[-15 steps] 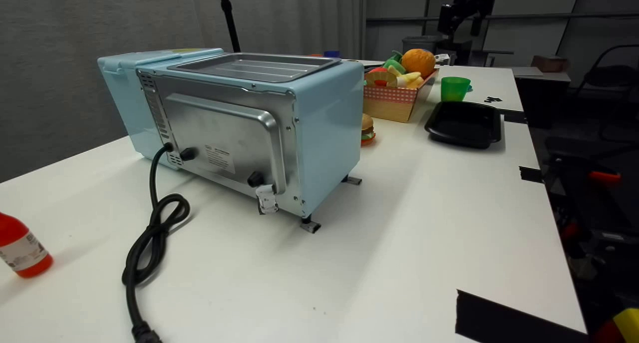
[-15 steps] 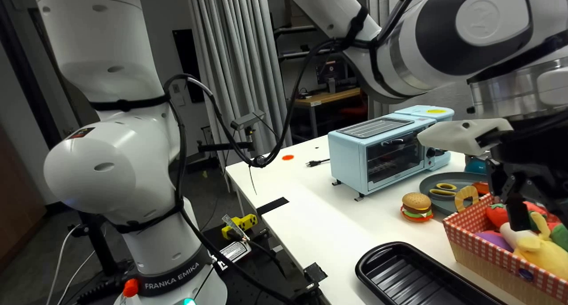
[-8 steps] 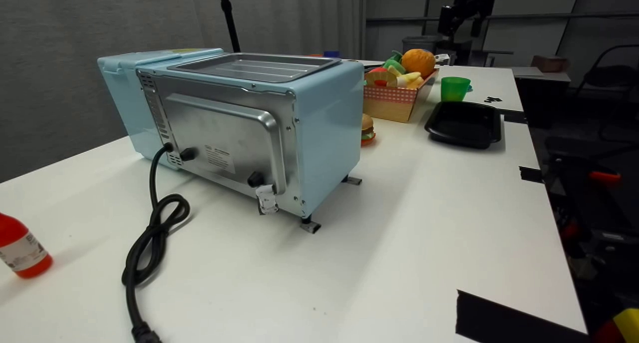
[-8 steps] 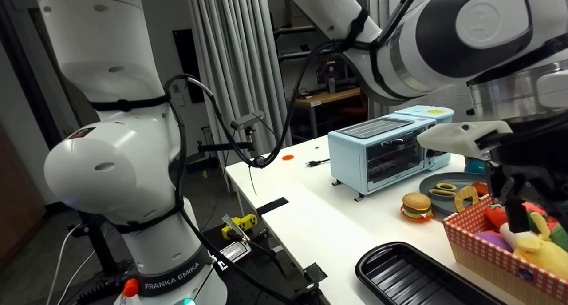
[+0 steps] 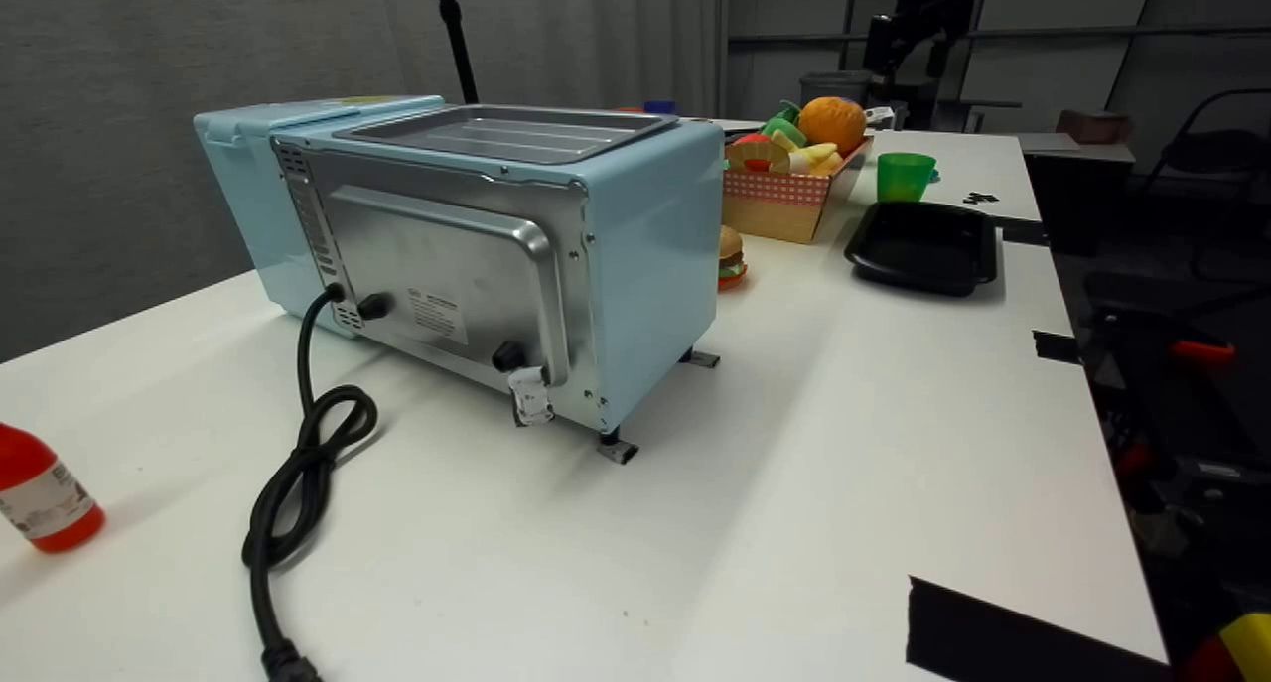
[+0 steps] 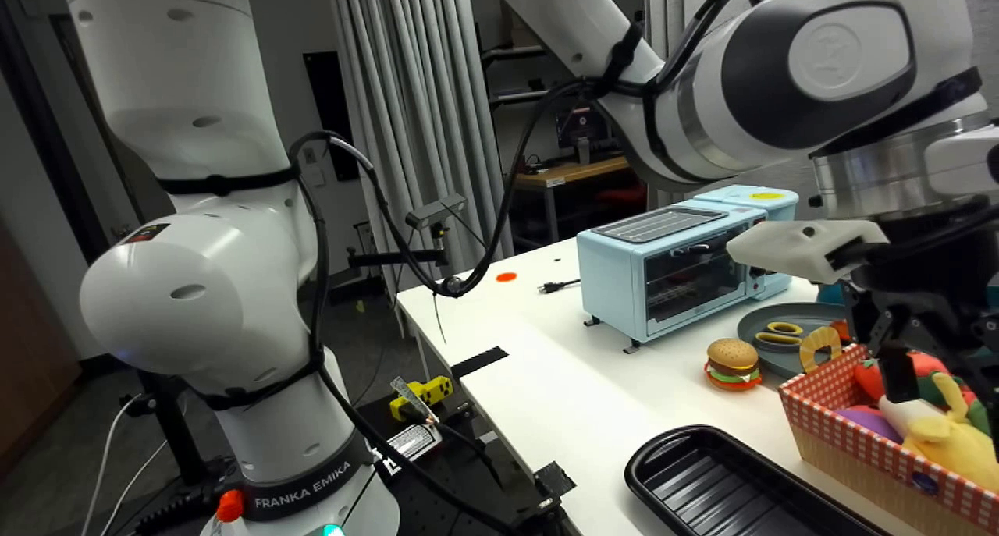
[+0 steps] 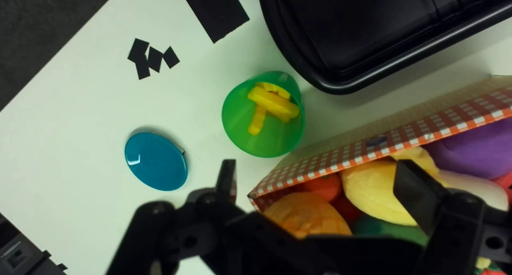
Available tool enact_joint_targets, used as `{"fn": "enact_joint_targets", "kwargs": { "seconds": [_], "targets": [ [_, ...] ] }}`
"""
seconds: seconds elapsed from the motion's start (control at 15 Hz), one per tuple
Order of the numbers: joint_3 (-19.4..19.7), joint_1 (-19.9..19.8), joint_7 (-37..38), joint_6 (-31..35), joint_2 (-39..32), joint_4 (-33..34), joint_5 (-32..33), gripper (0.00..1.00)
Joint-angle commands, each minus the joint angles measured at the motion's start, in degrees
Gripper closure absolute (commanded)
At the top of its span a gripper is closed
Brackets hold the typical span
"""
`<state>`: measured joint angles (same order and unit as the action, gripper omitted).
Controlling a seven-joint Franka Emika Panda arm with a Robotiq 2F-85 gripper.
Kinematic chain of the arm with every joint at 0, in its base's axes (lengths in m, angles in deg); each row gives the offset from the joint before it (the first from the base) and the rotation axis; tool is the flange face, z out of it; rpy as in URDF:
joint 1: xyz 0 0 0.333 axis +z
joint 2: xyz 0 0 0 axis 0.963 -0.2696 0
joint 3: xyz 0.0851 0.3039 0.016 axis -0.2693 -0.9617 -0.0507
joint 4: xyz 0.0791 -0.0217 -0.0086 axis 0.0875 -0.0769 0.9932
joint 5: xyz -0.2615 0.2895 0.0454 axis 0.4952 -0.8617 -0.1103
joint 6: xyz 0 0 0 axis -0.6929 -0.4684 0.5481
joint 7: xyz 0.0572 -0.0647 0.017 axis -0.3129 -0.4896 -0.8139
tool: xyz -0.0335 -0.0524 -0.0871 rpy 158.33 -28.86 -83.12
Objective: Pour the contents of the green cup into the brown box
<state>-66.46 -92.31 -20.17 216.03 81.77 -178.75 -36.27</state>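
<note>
Just behind a black tray (image 5: 921,250) in an exterior view, a green plastic cup (image 5: 902,178) stands near a gingham-trimmed brown box (image 5: 770,215), above which a Robotiq gripper (image 6: 947,389) hangs in an exterior view, its fingers (image 7: 414,195) spread apart in the wrist view, yellow pieces (image 7: 274,102) inside the cup.

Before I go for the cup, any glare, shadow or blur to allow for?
Wrist view: white glint on the glossy blue oval disc, black two-fingered tool slightly soft, green plastic cup and its yellow pieces clear; in an exterior view: soft shadow on the white table beside the light blue boxy toaster oven; in an exterior view: highlights rimming the black ribbed tray.
</note>
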Motion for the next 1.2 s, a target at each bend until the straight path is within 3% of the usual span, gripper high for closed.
{"fn": "enact_joint_targets", "kwargs": {
  "seconds": [0.0, 1.13],
  "targets": [
    [0.83, 1.04, 0.35, 2.83, -1.50, -0.33, 0.83, 0.00],
    [2.79, 0.02, -5.05, -0.18, -15.19, 10.34, -7.45, 0.00]
  ]
}}
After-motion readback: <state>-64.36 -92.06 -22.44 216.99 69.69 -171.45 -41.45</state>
